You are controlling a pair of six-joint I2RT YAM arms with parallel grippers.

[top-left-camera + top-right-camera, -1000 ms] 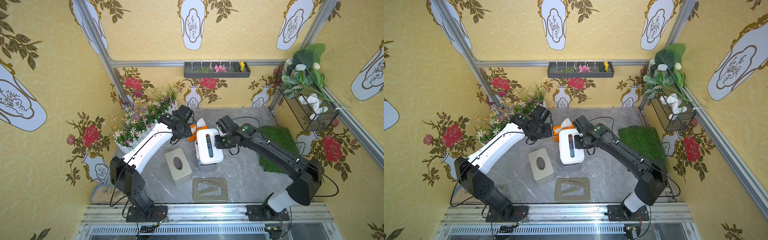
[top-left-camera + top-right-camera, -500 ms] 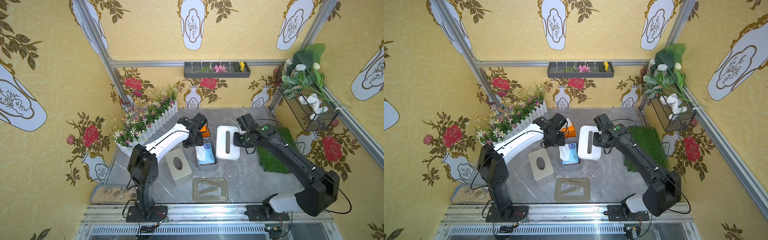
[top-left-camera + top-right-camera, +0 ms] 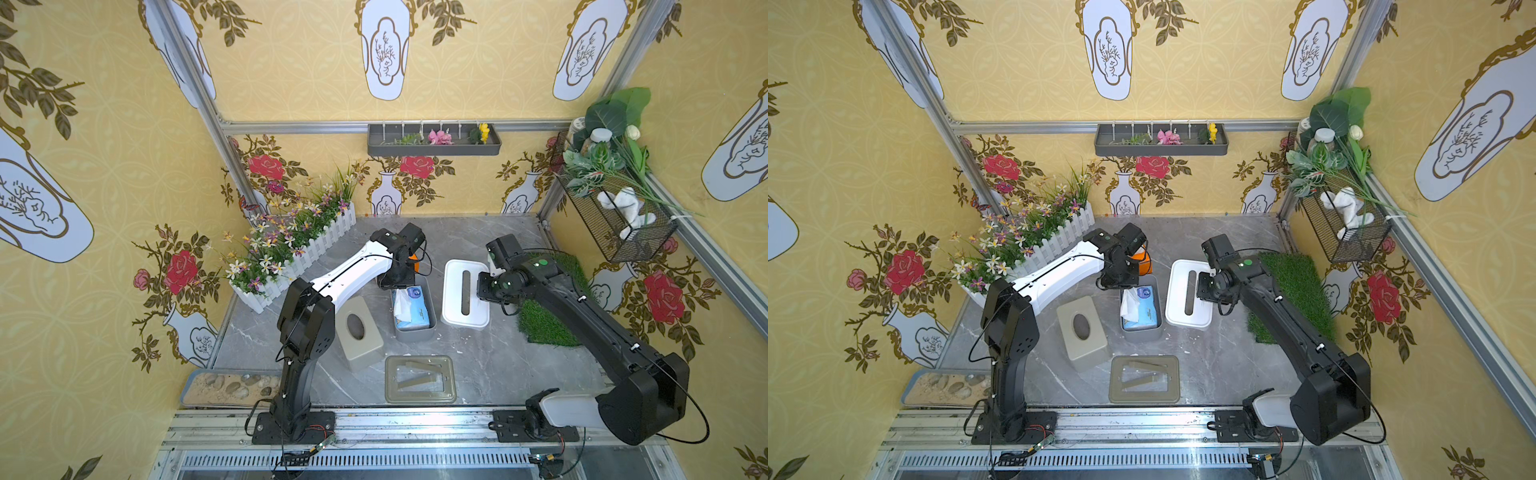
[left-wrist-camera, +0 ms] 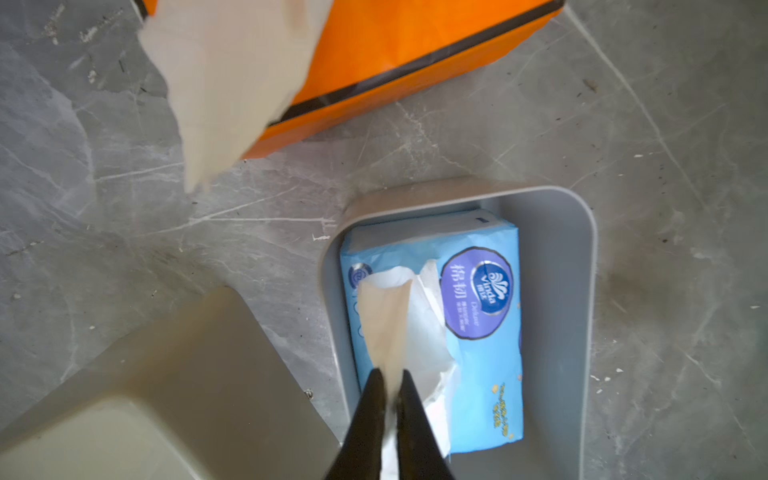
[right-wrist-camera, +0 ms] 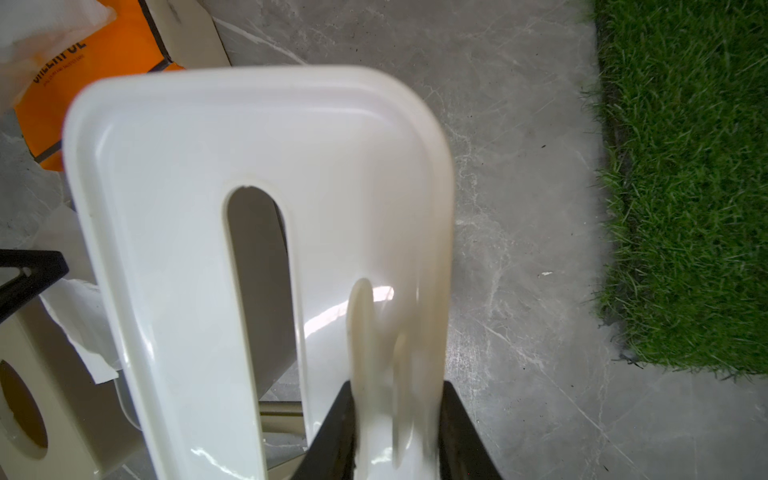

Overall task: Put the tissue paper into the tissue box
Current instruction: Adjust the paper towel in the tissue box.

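Observation:
The grey tissue box [image 3: 432,322] [image 3: 1158,332] stands uncovered mid-table, and a blue pack of tissue paper [image 3: 415,313] [image 4: 478,374] lies inside it. In the left wrist view my left gripper [image 4: 390,376] is shut on a white sheet [image 4: 386,324] pulled up from the pack's slit. In both top views the left gripper [image 3: 400,284] [image 3: 1121,284] hangs over the box's far end. My right gripper [image 5: 395,390] [image 3: 478,287] is shut on the long edge of the box's white slotted lid [image 5: 187,208] [image 3: 465,293] [image 3: 1187,293], held to the right of the box.
An orange tissue carton [image 3: 412,258] [image 4: 395,54] with a sheet sticking out sits just behind the box. A beige cube cover [image 3: 358,332] stands to its left, a beige frame [image 3: 419,379] in front. A grass mat [image 3: 548,320] lies right, a flower fence [image 3: 299,249] back left.
My right gripper has lifted the white lid off the box and carried it right. My left arm came over the uncovered box and its jaws closed on a tissue sheet.

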